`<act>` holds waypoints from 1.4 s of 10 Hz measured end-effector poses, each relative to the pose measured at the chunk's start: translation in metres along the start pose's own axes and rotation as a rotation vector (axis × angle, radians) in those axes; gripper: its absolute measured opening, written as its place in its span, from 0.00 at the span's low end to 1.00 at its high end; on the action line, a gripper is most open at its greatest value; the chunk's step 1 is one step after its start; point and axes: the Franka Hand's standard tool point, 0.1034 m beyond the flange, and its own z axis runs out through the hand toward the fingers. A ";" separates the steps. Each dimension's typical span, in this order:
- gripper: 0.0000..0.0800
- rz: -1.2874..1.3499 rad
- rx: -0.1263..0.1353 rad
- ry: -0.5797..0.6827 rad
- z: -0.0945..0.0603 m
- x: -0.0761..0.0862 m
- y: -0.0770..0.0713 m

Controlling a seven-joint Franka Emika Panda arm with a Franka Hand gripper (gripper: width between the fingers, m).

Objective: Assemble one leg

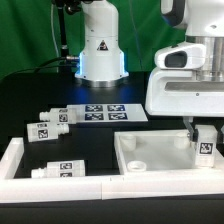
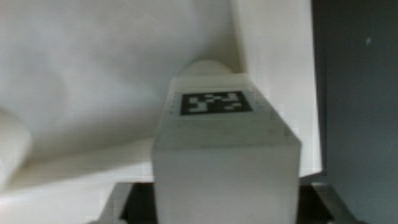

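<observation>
The claw point(image 1: 203, 140) grips a smooth white tagged leg point(image 2: 224, 150) upright at the glossy raised-rim tray panel point(image 1: 150, 158), over its corner at the exterior view's right.

— White all over for the tray panel point(image 1: 150, 160), shaded grey inside its rim?

— Yes. White too for the loose legs point(image 1: 50, 124), each marked with a black-and-white square tag.

— And the held leg point(image 2: 226, 150)?

— Pale white-grey in the wrist view, with one checkered black-and-white tag near its tip. Seen from the exterior view point(image 1: 206, 150), white with the same kind of tag.

— The marker board point(image 1: 101, 112)?

— White, carrying several black squares with white patterns.

— The table point(image 1: 40, 95)?

— Black. Green behind it, a backdrop point(image 1: 30, 30).

— The gripper point(image 1: 205, 135)?

— White body, dark fingers. Blue glow at the arm base point(image 1: 100, 58), plus a black triangle sign.
</observation>
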 end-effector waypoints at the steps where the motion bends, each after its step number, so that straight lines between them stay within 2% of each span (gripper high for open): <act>1: 0.36 0.140 -0.005 -0.004 0.000 0.000 0.002; 2: 0.36 0.281 -0.005 -0.016 0.000 0.001 0.005; 5: 0.36 0.763 0.045 -0.070 0.002 0.003 0.014; 10: 0.36 1.015 0.034 -0.090 0.002 0.001 0.014; 13: 0.36 1.411 0.059 -0.141 0.002 -0.004 0.015; 14: 0.36 1.471 0.060 -0.142 0.002 -0.004 0.014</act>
